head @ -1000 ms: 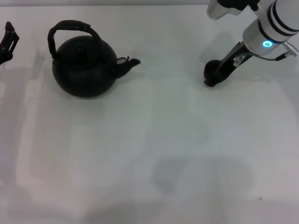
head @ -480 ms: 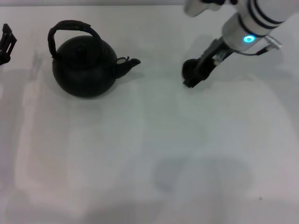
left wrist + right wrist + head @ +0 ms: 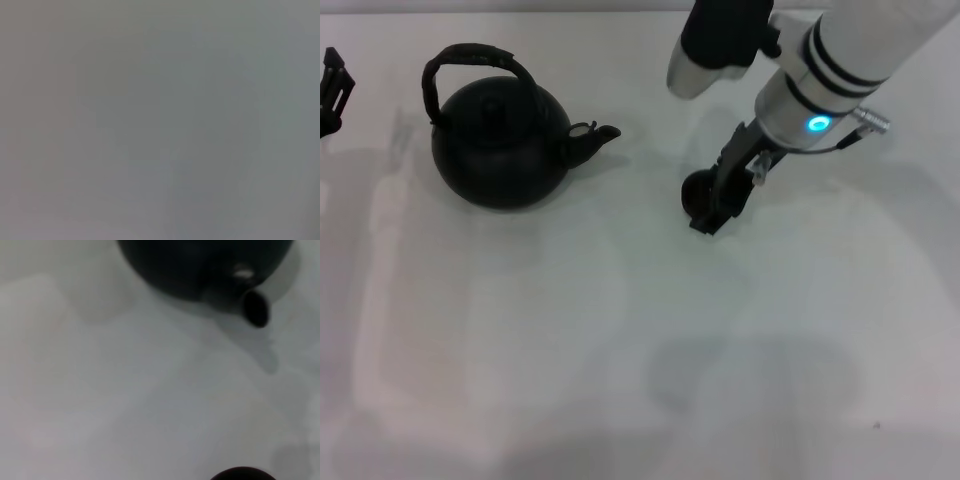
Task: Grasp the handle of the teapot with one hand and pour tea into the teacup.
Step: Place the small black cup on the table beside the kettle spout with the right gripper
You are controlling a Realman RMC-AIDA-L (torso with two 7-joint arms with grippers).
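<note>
The matte-black teapot [image 3: 500,140] stands at the back left of the white table, its spout [image 3: 595,135] pointing right and its arched handle [image 3: 470,55] up over the lid. My right gripper [image 3: 708,208] reaches down near the table's middle, shut on the small dark teacup [image 3: 696,190], a short way right of the spout. The right wrist view shows the teapot's body [image 3: 200,265] and spout [image 3: 255,307], with the teacup's rim [image 3: 242,475] at the picture's edge. My left gripper [image 3: 332,90] is parked at the far left, apart from the teapot.
The white table [image 3: 640,350] spreads bare in front of the teapot and the cup. The left wrist view shows only a plain grey surface.
My right arm has swept left and toward the front, carrying the teacup from the back right to just right of the spout. Teapot and left arm have not moved.
</note>
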